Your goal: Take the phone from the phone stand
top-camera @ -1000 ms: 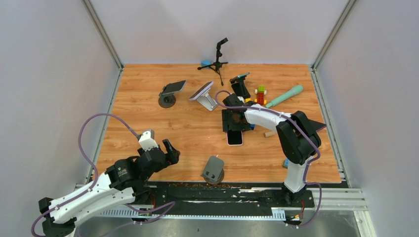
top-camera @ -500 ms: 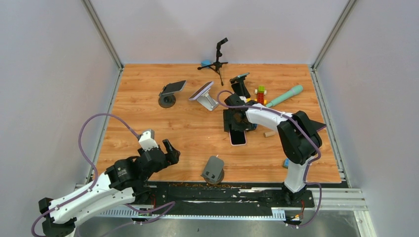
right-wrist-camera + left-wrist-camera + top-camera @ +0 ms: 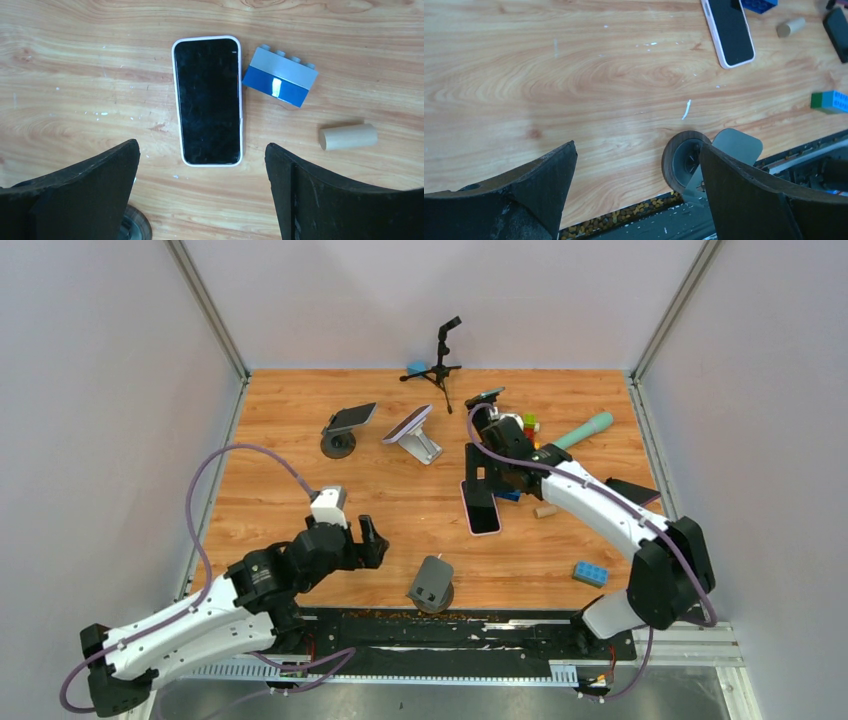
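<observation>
The phone (image 3: 482, 508), dark screen in a pale case, lies flat on the wooden table (image 3: 300, 480), touching no gripper. It shows whole in the right wrist view as the phone (image 3: 209, 100). My right gripper (image 3: 486, 478) hovers just beyond its far end, open and empty; my right gripper (image 3: 201, 148) has its jaws wide above the phone's lower edge. A grey phone stand (image 3: 432, 583) with a round dark base stands empty by the front edge. My left gripper (image 3: 362, 543) is open to its left; in its view the stand (image 3: 689, 160) sits by the right finger, left gripper (image 3: 636, 155) empty.
Three more stands carry phones at the back: dark (image 3: 346, 426), white (image 3: 412, 430), and small black (image 3: 487, 402). A mini tripod (image 3: 442, 355), teal tube (image 3: 578, 432), blue bricks (image 3: 280, 77) (image 3: 589, 573), a wooden peg (image 3: 348, 136) and a black item (image 3: 632, 490) lie around.
The right gripper opened and pulled back from the phone, which now lies free on the table. The right arm swung outward. The left arm advanced right toward the grey stand.
</observation>
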